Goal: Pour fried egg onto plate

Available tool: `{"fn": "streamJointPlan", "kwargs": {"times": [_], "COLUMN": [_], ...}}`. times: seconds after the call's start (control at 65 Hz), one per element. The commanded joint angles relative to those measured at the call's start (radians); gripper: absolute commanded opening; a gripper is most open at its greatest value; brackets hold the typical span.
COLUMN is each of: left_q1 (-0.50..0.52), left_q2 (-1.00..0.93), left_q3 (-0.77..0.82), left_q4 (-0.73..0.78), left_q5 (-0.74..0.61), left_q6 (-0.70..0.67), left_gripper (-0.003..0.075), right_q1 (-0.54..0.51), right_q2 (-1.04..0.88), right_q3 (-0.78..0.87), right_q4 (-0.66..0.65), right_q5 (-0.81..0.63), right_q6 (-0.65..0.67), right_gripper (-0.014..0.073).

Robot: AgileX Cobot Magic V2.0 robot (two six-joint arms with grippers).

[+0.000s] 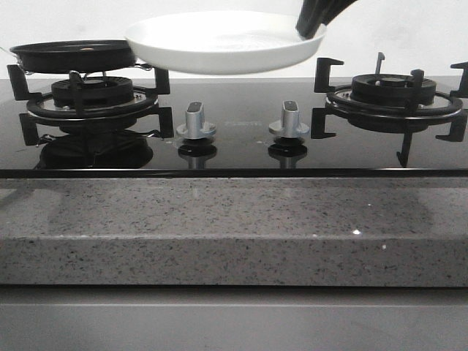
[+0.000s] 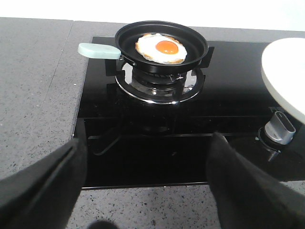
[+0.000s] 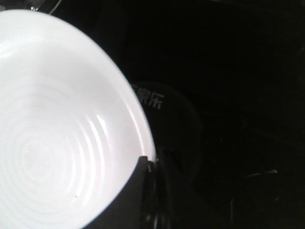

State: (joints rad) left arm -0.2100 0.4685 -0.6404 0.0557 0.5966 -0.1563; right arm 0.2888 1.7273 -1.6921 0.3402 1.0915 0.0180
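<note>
- Right gripper pinches the plate by its rim, aloft beside the pan.
- Left gripper gapes empty, nearer; egg dead ahead, handle pointing left.

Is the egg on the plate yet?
No, in the left wrist view the fried egg lies in the black pan on the burner, while the plate is held aside.
</note>
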Motion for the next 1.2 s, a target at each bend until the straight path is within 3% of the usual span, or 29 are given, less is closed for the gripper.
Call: {"fn": "streamJointPlan", "kwargs": {"times": [0.0, 0.354, 1.184], "left_q1": [-0.006, -0.006, -0.006], "left_q2": [0.010, 0.010, 0.010], "left_q3": [-0.025, -0.025, -0.025], "left_q4": [-0.003, -0.003, -0.008], "left_q5": [-0.079, -0.079, -0.113], "left_q6": [-0.011, -0.011, -0.011], "left_gripper": [0.0524, 0.0524, 0.0524], "right_q1": [0.014, 0.020, 0.020], "right_q2": [-0.124, -0.162, -0.162], "right_q3": [0.090, 0.288, 0.293], "right_q4": [0.027, 0.001, 0.000], "right_q5": [-0.141, -0.246, -0.245], "right_q6": [-0.027, -0.028, -0.028], "right_gripper": [-0.0060, -0.0060, -0.0060]}}
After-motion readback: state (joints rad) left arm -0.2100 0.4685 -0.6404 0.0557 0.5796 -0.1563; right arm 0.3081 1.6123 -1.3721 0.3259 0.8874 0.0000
